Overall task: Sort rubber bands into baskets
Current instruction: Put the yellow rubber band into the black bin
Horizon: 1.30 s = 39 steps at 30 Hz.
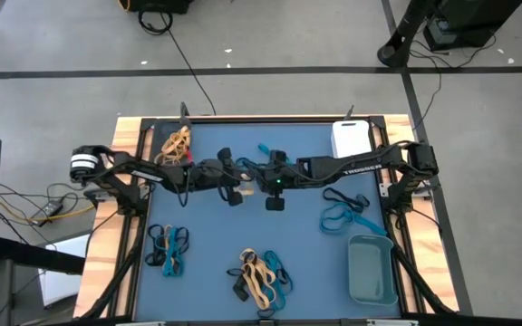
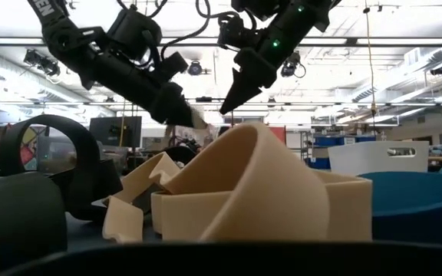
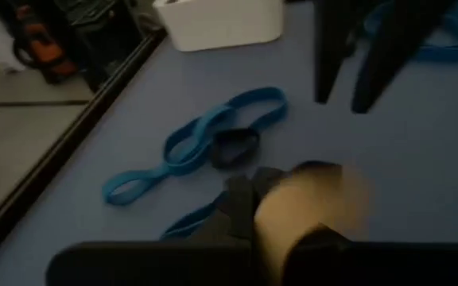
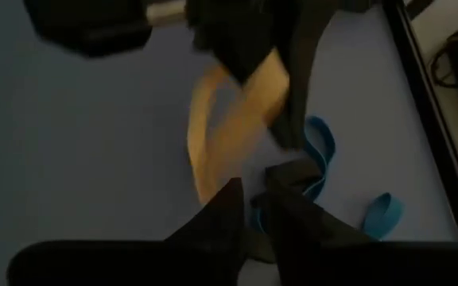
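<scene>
So both grippers hang mid-table, well left of the white basket (image 1: 351, 139): left gripper (image 1: 235, 187) pinches a tan rubber band (image 4: 237, 119), right gripper (image 1: 261, 174) has fingers nearly pressed together, empty.

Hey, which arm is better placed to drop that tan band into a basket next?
Left, probably. The left gripper is shut on the tan band, held above the mat at mid-table. The right gripper hangs close beside it, slightly open and empty. Judging by the high view, no basket is close.
</scene>
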Each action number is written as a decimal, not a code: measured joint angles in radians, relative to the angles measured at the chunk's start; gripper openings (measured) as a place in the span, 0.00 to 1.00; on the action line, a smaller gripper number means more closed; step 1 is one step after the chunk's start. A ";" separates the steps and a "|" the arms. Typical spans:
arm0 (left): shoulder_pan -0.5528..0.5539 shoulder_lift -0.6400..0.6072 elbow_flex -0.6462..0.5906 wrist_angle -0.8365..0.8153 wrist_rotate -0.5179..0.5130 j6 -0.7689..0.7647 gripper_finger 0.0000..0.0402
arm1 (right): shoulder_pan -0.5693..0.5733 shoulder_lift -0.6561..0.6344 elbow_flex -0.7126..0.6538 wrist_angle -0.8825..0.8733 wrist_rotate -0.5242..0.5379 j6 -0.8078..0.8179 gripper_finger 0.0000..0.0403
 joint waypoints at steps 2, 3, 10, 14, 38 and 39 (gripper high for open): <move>0.004 -0.033 0.000 -0.019 -0.008 -0.002 0.01 | 0.000 0.000 0.000 -0.008 0.002 0.017 0.23; 0.006 -0.049 0.000 -0.027 -0.010 -0.002 0.01 | 0.000 0.000 0.000 -0.010 0.002 0.025 0.25; 0.029 -0.176 0.000 -0.149 -0.073 -0.008 0.01 | 0.000 0.000 0.000 -0.069 0.018 0.099 0.37; 0.049 -0.257 0.000 -0.246 -0.125 -0.013 0.01 | 0.004 0.000 -0.001 -0.158 0.018 0.174 0.41; 0.382 -0.545 0.000 -0.846 -0.815 -0.318 0.02 | 0.110 0.003 -0.260 -0.225 0.039 0.546 0.41; 0.405 -0.544 0.000 -0.878 -0.811 -0.375 0.02 | 0.113 0.003 -0.269 -0.223 0.034 0.571 0.41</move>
